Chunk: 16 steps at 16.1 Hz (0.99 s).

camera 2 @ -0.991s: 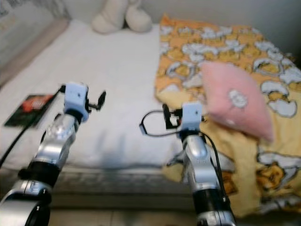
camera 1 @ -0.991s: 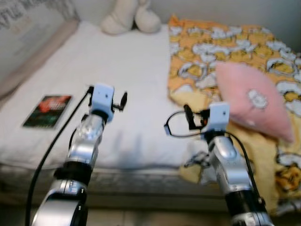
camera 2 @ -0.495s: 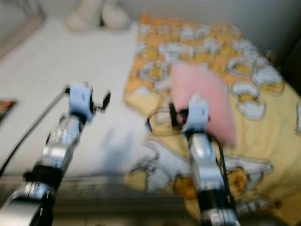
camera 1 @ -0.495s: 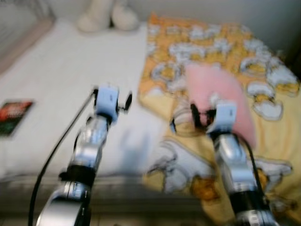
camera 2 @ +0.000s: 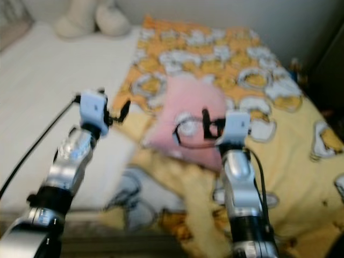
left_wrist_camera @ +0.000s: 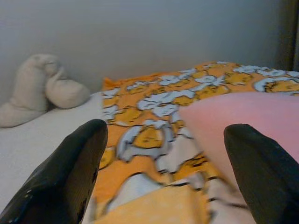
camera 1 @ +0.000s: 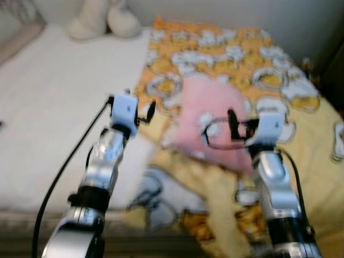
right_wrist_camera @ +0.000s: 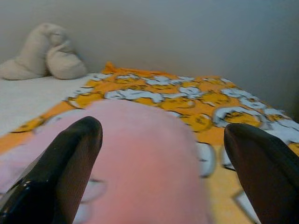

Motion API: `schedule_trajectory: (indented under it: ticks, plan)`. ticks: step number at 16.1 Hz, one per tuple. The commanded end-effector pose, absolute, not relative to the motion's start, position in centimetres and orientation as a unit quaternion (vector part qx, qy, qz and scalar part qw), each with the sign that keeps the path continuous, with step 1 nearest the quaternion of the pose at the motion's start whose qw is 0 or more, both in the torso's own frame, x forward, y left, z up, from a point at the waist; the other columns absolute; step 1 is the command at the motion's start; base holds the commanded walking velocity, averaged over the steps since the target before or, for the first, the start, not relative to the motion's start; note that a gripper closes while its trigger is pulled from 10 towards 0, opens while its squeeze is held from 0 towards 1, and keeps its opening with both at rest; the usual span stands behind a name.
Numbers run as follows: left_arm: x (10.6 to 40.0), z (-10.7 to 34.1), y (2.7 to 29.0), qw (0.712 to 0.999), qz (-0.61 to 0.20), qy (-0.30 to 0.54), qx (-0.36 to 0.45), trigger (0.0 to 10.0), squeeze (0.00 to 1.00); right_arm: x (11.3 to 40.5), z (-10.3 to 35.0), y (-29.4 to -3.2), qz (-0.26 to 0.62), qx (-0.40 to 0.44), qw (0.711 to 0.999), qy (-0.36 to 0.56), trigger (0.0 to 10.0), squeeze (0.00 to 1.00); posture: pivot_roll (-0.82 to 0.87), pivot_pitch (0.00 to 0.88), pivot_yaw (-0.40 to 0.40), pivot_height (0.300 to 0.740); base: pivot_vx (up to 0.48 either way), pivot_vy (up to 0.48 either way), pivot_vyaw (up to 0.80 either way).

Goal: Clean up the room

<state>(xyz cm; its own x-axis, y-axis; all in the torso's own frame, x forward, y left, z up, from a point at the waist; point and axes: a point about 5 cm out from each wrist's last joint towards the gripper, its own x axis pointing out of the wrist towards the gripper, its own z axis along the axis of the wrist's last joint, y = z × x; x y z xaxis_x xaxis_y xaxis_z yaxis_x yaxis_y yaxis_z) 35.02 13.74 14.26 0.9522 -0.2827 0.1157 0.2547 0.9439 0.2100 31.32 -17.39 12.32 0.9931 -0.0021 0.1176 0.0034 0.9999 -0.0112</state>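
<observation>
1. While both arms reach over the bed (camera 1: 48, 118), the left gripper (left_wrist_camera: 166, 154) has its fingers (left_wrist_camera: 70, 172) spread apart, empty.
2. Right gripper (right_wrist_camera: 163, 154) fingers spread too, hovering just above the pink pillow (camera 1: 207, 126).
3. Pillow lies on the yellow patterned blanket (camera 1: 236, 64).
4. Cream plush toy (camera 1: 99, 19) sits at the bed's far end.

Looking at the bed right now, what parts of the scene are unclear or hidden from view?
- Print on the yellow and orange patterned blanket: motion blur in both eye views.
- Lower right of the soft pink pillow: hidden behind the right tool and its arm.
- Cream plush toy: top cut off by the eye views' upper edge.
</observation>
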Motion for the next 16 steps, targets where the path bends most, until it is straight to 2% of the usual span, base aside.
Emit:
schedule_trajectory:
  ticks: [1,4,5,6,7,11,13,16]
  plan:
    - [35.2,14.5,13.1,0.981,-0.149,-0.074,0.098,10.0,1.0,31.2,12.5,-18.2,-0.015,-0.006,0.998,-0.062,10.0,0.0,-0.19,0.0,0.028,0.74,0.289,-0.382,0.0]
    - [36.1,15.3,14.9,0.983,-0.11,-0.077,0.127,10.0,1.0,31.4,12.4,-18.3,-0.023,0.021,0.998,-0.048,10.0,0.0,-0.19,0.0,0.031,0.74,0.292,-0.378,0.0]
    - [36.6,15.8,15.8,0.985,-0.093,-0.073,0.122,10.0,0.64,31.6,12.4,-18.4,-0.024,0.028,0.998,-0.045,10.0,0.0,-0.19,0.0,0.033,0.74,0.0,0.0,0.0]
    - [37.0,16.2,16.6,0.986,-0.082,-0.068,0.125,10.0,0.04,31.8,12.4,-18.3,-0.02,0.03,0.999,-0.039,10.0,0.0,-0.19,0.0,0.033,0.74,0.0,0.0,0.0]
    - [37.1,16.4,17.0,0.986,-0.079,-0.066,0.135,10.0,0.0,31.9,12.3,-18.3,-0.017,0.033,0.999,-0.035,10.0,0.0,-0.19,0.0,0.037,0.74,0.0,0.0,0.0]
    - [38.2,17.9,18.3,0.987,-0.077,-0.052,0.135,10.0,0.0,32.8,12.2,-18.2,-0.015,0.089,0.996,-0.01,10.0,0.0,-0.19,0.0,0.031,0.74,0.0,0.0,0.0]
    - [39.9,19.4,19.3,0.994,-0.089,0.005,0.06,10.0,0.0,34.0,12.7,-18.7,-0.001,0.164,0.986,0.02,10.0,0.0,-0.18,0.0,0.024,0.74,0.0,0.0,0.0]
    - [41.0,20.8,19.8,0.995,-0.086,0.044,0.017,10.0,0.0,35.5,13.2,-19.8,0.0,0.177,0.983,0.04,10.0,0.0,-0.2,0.0,0.03,0.74,0.0,0.0,0.0]
